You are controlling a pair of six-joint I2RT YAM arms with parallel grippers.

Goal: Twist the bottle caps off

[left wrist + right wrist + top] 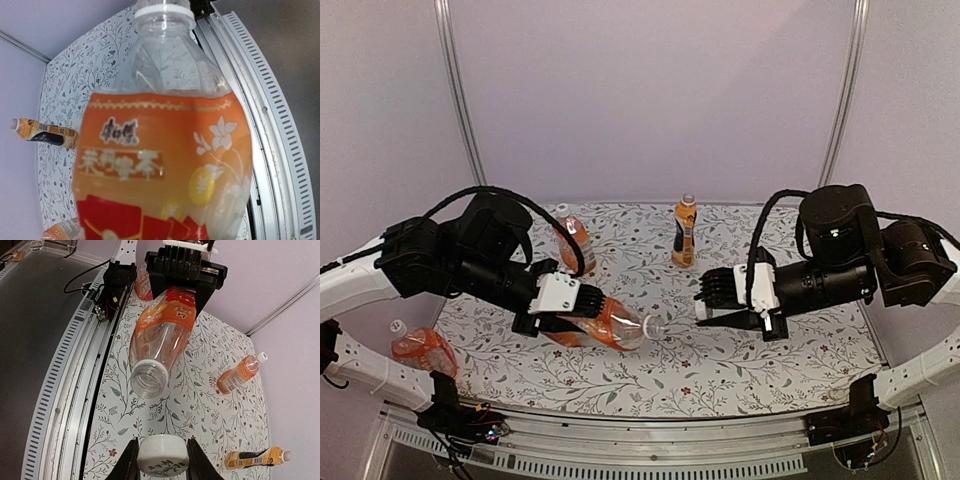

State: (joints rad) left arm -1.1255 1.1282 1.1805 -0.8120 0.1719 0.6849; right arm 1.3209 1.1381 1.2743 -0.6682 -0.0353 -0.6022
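Left gripper (582, 312) clenched on squat clear plastic bottle with orange label (161, 335), held sideways over floral table mat (720, 370), neck uncapped. Right gripper (712, 300) pinches small white ribbed screw cap (162, 455), near the open mouth, not touching.

Bottles: four in all. One tall bottle (685, 232) with a dark label, taken as my reference. Three squat ones with orange labels:
- the held bottle (615, 325), in my left gripper (575, 312), forward and left of the tall bottle
- the second bottle (575, 240), left of the tall bottle
- the third bottle (420, 350), far left of the tall bottle and forward

Caps: four, all white. Three sit on necks, those of the tall, second and third bottles. One loose cap (161, 454) sits between the fingers of my right gripper (162, 462), forward and slightly right of the tall bottle.

Open necks: one, on the held bottle.

Grippers: two.

Flowered mat (770, 360): one.
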